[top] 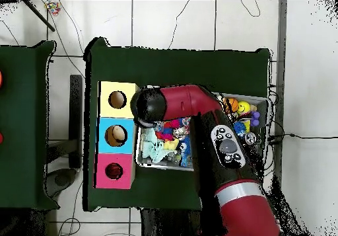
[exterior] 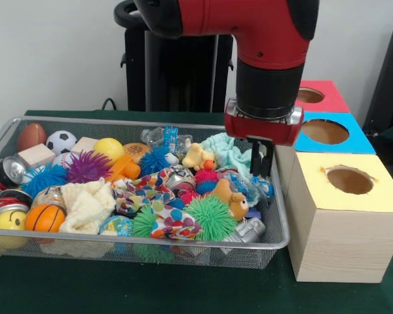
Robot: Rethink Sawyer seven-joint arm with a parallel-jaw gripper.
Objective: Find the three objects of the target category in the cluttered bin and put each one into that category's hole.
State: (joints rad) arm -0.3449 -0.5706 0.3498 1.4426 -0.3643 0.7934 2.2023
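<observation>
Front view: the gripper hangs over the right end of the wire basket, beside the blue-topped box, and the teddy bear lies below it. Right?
Not quite. In the front view the gripper does hang over the right end of the wire basket with the teddy bear below it, but the box beside it is the yellow-topped box; the blue-topped box stands farther back.

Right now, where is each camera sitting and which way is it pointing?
Front view: across the table, facing the robot; it looks at the wire bin and three boxes; the red arm and gripper come down from above.
Overhead view: above the table, looking straight down; the arm reaches up from the bottom edge over the bin.
Both show the bin, the arm and the red-topped box.
</observation>
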